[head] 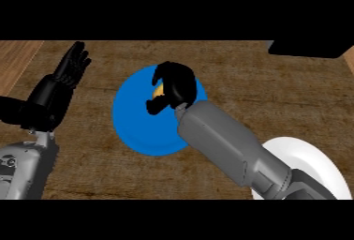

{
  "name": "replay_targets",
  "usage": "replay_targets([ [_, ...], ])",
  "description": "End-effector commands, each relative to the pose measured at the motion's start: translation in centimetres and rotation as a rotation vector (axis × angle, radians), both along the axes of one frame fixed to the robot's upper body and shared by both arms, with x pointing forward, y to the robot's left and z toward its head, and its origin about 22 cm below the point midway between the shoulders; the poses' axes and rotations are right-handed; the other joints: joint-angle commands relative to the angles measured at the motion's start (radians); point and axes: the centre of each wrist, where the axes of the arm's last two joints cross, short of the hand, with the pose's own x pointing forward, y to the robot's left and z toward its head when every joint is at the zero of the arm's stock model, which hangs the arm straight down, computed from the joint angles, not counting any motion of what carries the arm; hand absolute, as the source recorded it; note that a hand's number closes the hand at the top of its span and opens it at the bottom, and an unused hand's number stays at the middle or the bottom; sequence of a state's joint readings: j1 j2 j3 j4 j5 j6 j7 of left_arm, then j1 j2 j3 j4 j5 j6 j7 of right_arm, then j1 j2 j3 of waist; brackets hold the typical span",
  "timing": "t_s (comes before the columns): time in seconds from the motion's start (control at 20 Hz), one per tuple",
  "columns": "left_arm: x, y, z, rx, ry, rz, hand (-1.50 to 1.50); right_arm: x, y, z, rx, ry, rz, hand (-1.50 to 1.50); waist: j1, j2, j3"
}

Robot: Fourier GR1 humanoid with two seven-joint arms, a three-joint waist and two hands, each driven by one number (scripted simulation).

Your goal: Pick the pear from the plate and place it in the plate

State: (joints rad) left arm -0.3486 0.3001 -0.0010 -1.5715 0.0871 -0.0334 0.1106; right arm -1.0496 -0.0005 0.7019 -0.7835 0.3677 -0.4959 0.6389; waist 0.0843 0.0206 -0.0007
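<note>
A blue plate [142, 126] lies at the middle of the brown counter. Over its upper right part my right hand [174, 86] has its fingers curled round the pear [159, 89], of which only a small yellow-orange patch shows between the fingers. The hand hides the rest of the fruit. A white plate [314, 161] sits at the lower right, partly under my right forearm. My left hand [69, 68] rests at the left, fingers straight and pointing up, holding nothing.
A black object [307, 47] sits at the counter's top right corner. A lighter wooden strip [17, 61] runs along the far left edge.
</note>
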Motion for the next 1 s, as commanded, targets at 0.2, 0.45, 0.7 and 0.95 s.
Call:
replay_targets([
  [0.2,0.0,-0.3,0.2,-0.005,-0.008,-0.026,0.0,-0.1,-0.6,-1.9,0.196,0.025,0.023,-1.5,0.028,0.007,0.001],
  [0.45,-0.1,-1.0,0.1,0.015,-0.001,-0.038,0.0,0.8,-1.0,-1.1,0.349,-0.108,-0.041,-1.5,0.026,0.007,0.002],
  [0.7,-0.2,0.4,-0.2,-0.005,0.007,-0.007,0.0,0.0,-0.9,-0.4,0.552,-0.12,-0.036,-1.5,-0.006,-0.004,0.002],
  [0.95,0.3,1.6,2.1,0.005,0.001,0.058,0.0,2.0,-2.8,-0.1,0.653,-0.157,-0.092,-1.5,-0.036,-0.008,0.002],
])
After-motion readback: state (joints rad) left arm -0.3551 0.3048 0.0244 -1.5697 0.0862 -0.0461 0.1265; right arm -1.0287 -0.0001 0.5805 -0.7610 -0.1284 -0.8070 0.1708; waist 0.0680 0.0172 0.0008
